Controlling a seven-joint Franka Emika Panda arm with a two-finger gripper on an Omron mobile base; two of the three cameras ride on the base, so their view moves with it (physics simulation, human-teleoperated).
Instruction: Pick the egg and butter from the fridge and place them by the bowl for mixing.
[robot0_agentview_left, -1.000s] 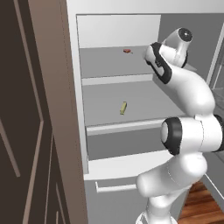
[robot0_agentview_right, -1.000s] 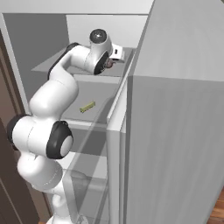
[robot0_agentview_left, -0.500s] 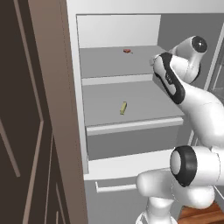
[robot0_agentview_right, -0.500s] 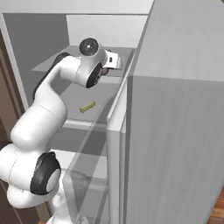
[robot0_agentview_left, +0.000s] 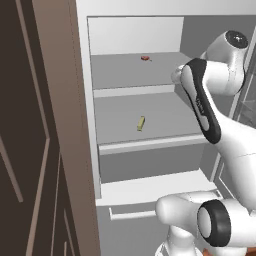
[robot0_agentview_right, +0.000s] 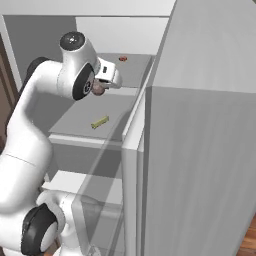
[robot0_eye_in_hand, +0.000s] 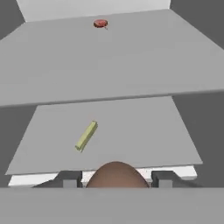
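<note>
Egg (robot0_eye_in_hand: 115, 175) sits between the two fingertips of the tool (robot0_eye_in_hand: 116, 178), jaws part closed around it, so it looks held and already off the fridge (robot0_agentview_left: 130, 150) shelves. From the right base view the tool (robot0_agentview_right: 100, 87) hangs in front of the shelves, above and toward the arm from the butter (robot0_agentview_right: 100, 122). That butter (robot0_agentview_left: 141, 123) is the landmark: it lies on the middle shelf, long axis running slantwise front to back, below and ahead of the egg. A small red thing (robot0_eye_in_hand: 100, 23) rests far behind the butter on the upper shelf. My guess is the coming move is outward, away from the butter. Contact of fingertips on egg is cut off at the frame's bottom.
</note>
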